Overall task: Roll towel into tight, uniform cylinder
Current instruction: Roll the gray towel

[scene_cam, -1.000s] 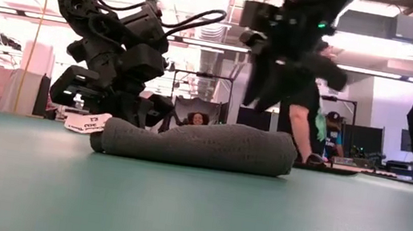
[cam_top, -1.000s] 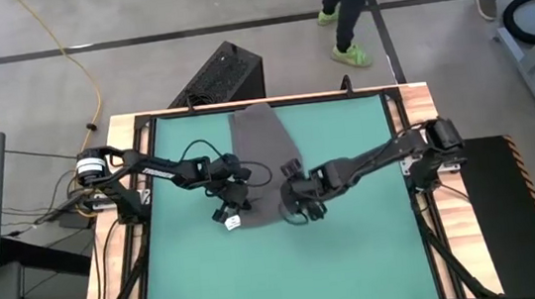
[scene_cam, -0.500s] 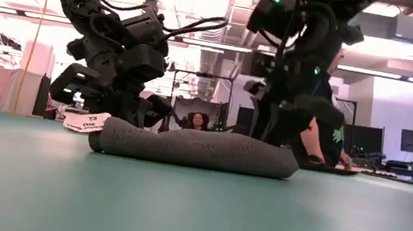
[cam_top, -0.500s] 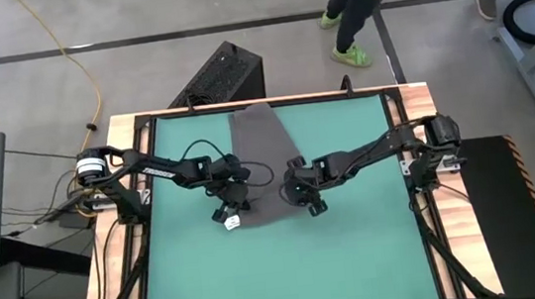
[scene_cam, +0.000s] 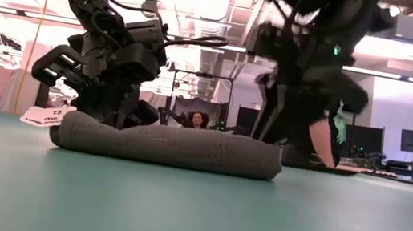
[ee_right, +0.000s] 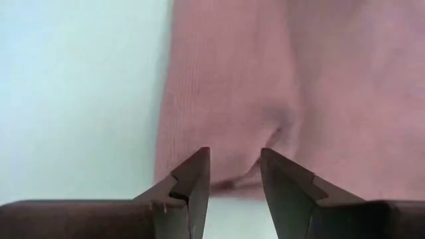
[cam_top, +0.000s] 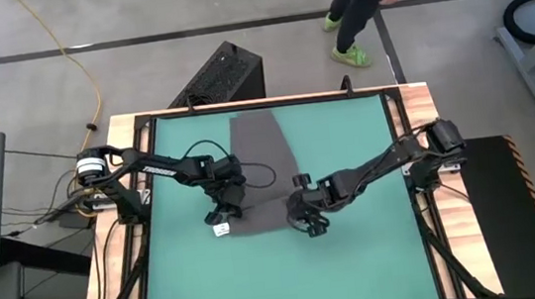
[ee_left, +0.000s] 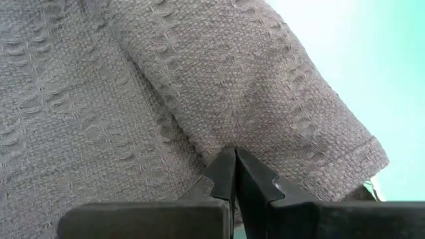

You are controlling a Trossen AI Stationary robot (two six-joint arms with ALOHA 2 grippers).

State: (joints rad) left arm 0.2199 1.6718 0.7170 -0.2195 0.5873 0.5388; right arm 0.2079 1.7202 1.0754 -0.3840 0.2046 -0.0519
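I see the towel [cam_top: 262, 175] lying on the teal mat [cam_top: 359, 259], a little left of the middle. Its far part is spread flat and reaches up to the far edge of the mat, and its near end is folded over into a low band [scene_cam: 170, 144] that lies across, from left to right.

My left gripper [cam_top: 222, 212] is at the left end of this band. In the left wrist view its fingers [ee_left: 234, 174] are pressed together with no gap, and the tips are pushed into the grey cloth where a fold begins; I cannot tell if any cloth is pinched between them. A small white tag [cam_top: 221, 230] shows just beside this gripper, at the near left corner of the band.

My right gripper [cam_top: 307, 217] is at the right end of the band. Its fingers [ee_right: 194, 174] are partly apart, and the edge of the towel is just beyond the tips. They do not hold it.

A person [cam_top: 362, 5] walks on the floor beyond the far side of the table.
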